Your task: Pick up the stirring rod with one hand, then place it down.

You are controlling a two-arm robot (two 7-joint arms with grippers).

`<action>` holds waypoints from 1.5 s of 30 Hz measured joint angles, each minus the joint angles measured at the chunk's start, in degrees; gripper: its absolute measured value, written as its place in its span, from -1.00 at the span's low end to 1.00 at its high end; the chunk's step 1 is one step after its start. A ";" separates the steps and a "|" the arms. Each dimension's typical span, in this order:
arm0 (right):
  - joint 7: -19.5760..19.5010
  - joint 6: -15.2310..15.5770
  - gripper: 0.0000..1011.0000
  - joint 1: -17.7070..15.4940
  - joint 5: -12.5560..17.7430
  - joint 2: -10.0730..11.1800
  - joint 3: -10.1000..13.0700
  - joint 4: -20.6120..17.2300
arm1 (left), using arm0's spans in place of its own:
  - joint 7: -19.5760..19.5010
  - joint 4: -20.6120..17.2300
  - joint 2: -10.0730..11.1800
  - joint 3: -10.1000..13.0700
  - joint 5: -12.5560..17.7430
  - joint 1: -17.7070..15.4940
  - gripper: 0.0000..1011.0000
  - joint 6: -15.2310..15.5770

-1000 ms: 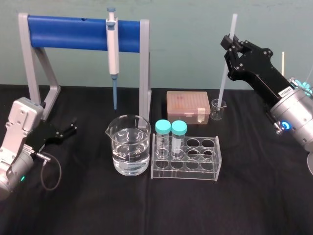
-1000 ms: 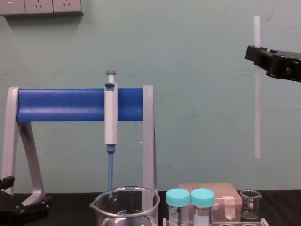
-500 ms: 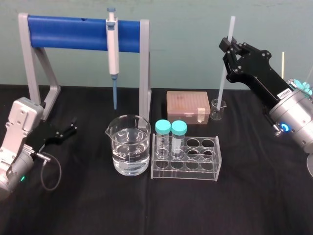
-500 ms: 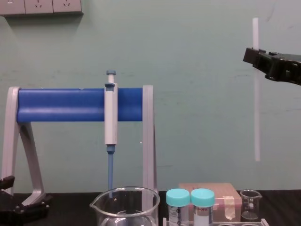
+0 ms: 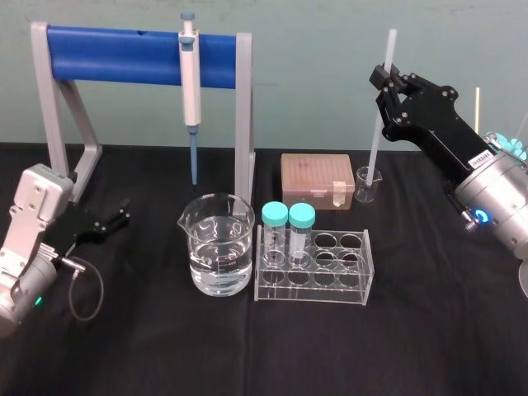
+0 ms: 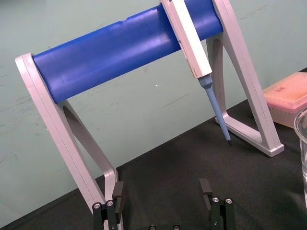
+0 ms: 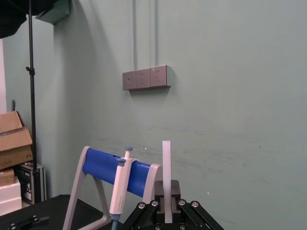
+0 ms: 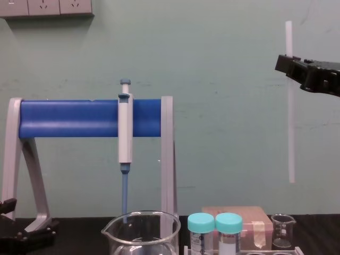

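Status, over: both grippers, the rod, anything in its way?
Right gripper shut on stirring rod, upright, high above the table. Left gripper open, parked low at left. Small beaker roughly under the rod's lower end, well apart.

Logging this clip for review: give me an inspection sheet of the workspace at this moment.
Surface: black-covered table.
Job's things: stirring rod upright, lifted, lower end above the small beaker.
Clutter: pipette hanging on blue stand; water beaker; tube rack with two capped tubes; tip box.
Grippers: right gripper raised at right, jaws shut on the rod; left gripper low at left, jaws open, empty.
Cables: looped cable at left arm.
Surroundings: green wall, wall sockets.
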 joint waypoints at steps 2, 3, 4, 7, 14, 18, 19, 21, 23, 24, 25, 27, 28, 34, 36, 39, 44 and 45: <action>0.01 0.00 -0.86 0.04 0.01 0.00 0.01 0.00 | 0.00 0.00 0.00 0.00 0.00 0.00 0.98 0.00; 0.04 0.00 -0.86 0.09 0.03 0.00 0.01 0.00 | 0.00 0.00 0.00 0.00 0.00 0.00 0.98 0.00; 0.05 0.00 -0.86 0.12 0.04 0.00 0.01 0.01 | 0.00 0.00 0.00 0.00 0.00 0.00 0.98 0.00; 0.08 0.01 -0.86 0.20 0.07 -0.01 0.00 0.07 | 0.00 0.00 0.00 0.00 0.00 0.00 0.98 0.00; 0.08 0.04 -0.86 0.26 0.05 -0.09 -0.11 0.25 | 0.00 0.00 0.00 0.00 0.00 0.00 0.98 0.00; 0.07 0.07 -0.86 0.22 0.08 -0.10 -0.14 0.29 | 0.00 0.00 0.00 0.00 0.00 0.00 0.98 0.00; 0.06 0.08 -0.86 0.22 0.08 -0.11 -0.14 0.30 | 0.00 0.00 0.00 0.00 0.00 0.00 0.98 0.00; 0.04 0.11 -0.86 0.19 0.09 -0.12 -0.15 0.30 | 0.00 0.00 0.00 0.00 0.00 0.00 0.98 0.00; 0.05 0.11 -0.86 0.15 0.09 -0.12 -0.15 0.30 | 0.00 0.00 0.00 0.00 0.00 0.00 0.98 0.00; 0.05 0.11 -0.86 0.09 0.09 -0.12 -0.15 0.27 | 0.00 0.00 0.00 0.00 0.00 0.00 0.98 0.00; 0.04 0.11 -0.86 0.08 0.09 -0.12 -0.15 0.26 | 0.00 0.00 0.00 0.00 0.00 0.00 0.98 0.00; 0.04 0.10 -0.86 0.04 0.10 -0.11 -0.15 0.23 | 0.00 0.00 0.00 0.00 0.00 0.00 0.98 0.00; 0.04 0.10 -0.86 0.04 0.10 -0.11 -0.15 0.23 | 0.00 0.00 0.00 0.00 0.00 0.00 0.98 0.00; 0.04 0.02 -0.86 -0.05 0.07 -0.17 -0.21 0.23 | 0.00 0.00 0.00 0.00 0.00 0.00 0.98 0.00; 0.04 -0.07 -0.86 -0.11 0.06 -0.16 -0.21 0.27 | 0.00 0.00 0.00 0.00 0.00 0.00 0.98 0.00; 0.06 -0.27 -0.86 -0.27 0.06 -0.15 -0.22 0.43 | 0.00 0.00 0.00 0.00 0.00 0.00 0.98 0.00; 1.39 -1.92 -0.86 -1.04 0.42 -0.10 -0.33 1.62 | 0.00 0.00 0.00 0.00 0.00 0.00 0.98 0.00; 1.82 -2.45 -0.86 -1.36 0.57 -0.09 -0.38 2.16 | 0.00 0.00 0.00 0.00 0.00 0.00 0.98 0.00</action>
